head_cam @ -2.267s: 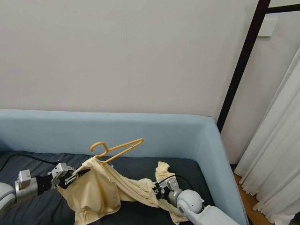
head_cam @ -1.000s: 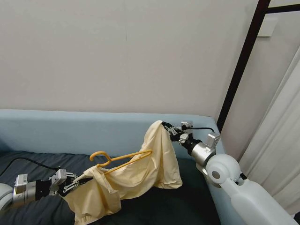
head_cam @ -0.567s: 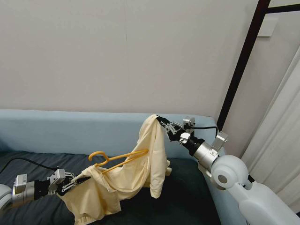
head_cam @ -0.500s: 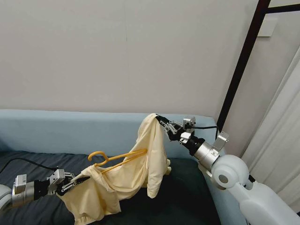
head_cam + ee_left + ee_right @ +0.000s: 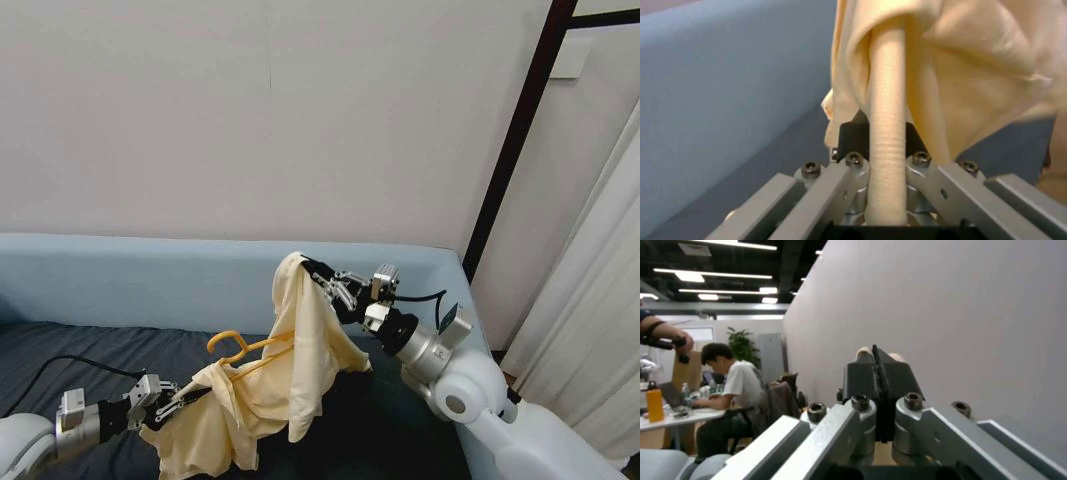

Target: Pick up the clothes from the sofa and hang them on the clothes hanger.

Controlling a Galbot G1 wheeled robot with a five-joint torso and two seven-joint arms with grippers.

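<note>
A pale yellow garment (image 5: 300, 355) hangs stretched between both grippers above the dark sofa seat (image 5: 390, 435). My right gripper (image 5: 318, 274) is shut on its upper edge, held high near the blue sofa back (image 5: 150, 280); a scrap of cloth shows between the closed fingers (image 5: 875, 371). An orange hanger (image 5: 240, 350) sits partly inside the garment, hook up. My left gripper (image 5: 178, 396), low at the left, is shut on the cloth by the hanger's arm (image 5: 885, 125), with yellow cloth (image 5: 960, 75) draped over that arm.
The blue sofa arm (image 5: 455, 300) rises at the right. A dark vertical pole (image 5: 512, 140) stands against the wall beyond it, with a white curtain (image 5: 590, 320) at the far right. A black cable (image 5: 60, 368) trails over the seat at the left.
My right gripper has carried the garment's upper edge upward. The left gripper with the hanger has shifted right and a little lower, so the cloth bunches closer around the hanger.
</note>
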